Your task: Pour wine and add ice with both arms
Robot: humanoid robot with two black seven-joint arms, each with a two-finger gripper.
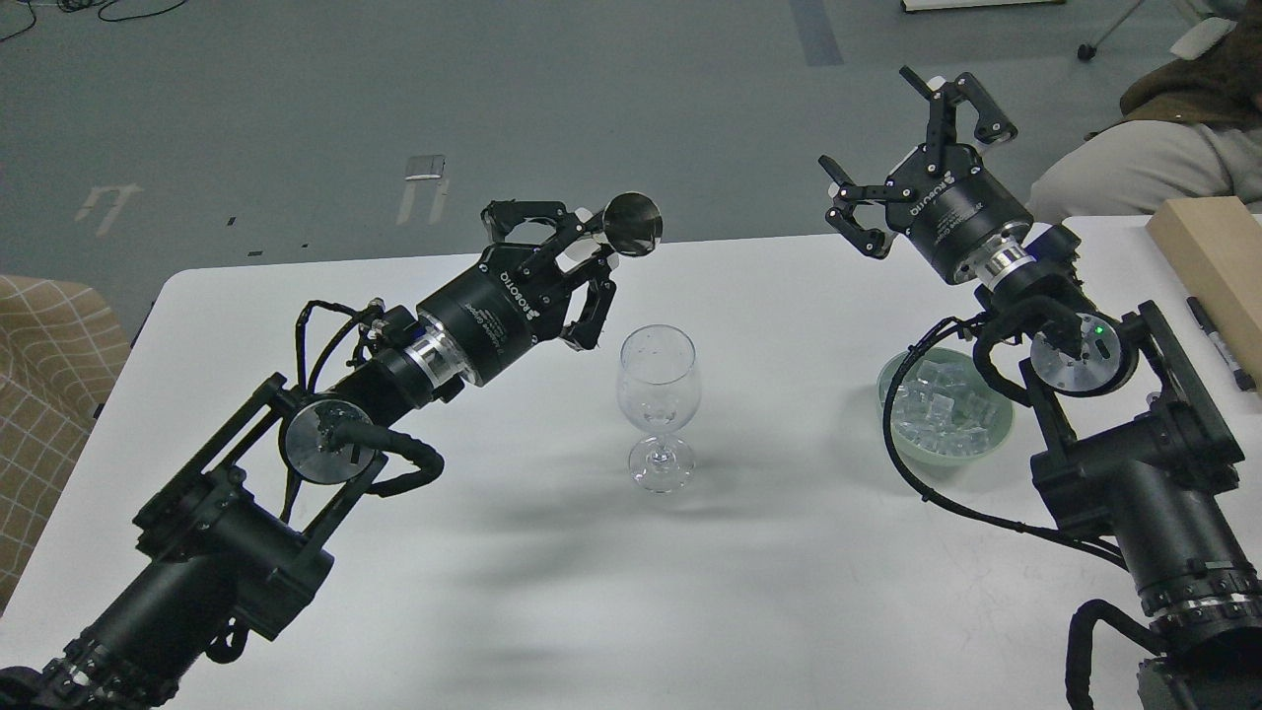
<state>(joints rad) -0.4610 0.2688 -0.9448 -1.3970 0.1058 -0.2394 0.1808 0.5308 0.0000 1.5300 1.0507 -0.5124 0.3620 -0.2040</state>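
Both of your grippers read "ROBOTIQ" on their black bodies. Your left gripper (582,258) has its fingers closed on a small metal cup, which points its round end toward you, above and just left of the upright wine glass (659,406). Your right gripper (912,148) is raised with fingers spread and empty, beyond the green bowl (892,434) of ice (942,409) on the white desk (552,592).

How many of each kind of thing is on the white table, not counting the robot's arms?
Wine glass: 1
Green bowl of ice: 1
Wooden block: 1
Black pen: 1
Total: 4
The ice cubes are too jumbled to count one by one.
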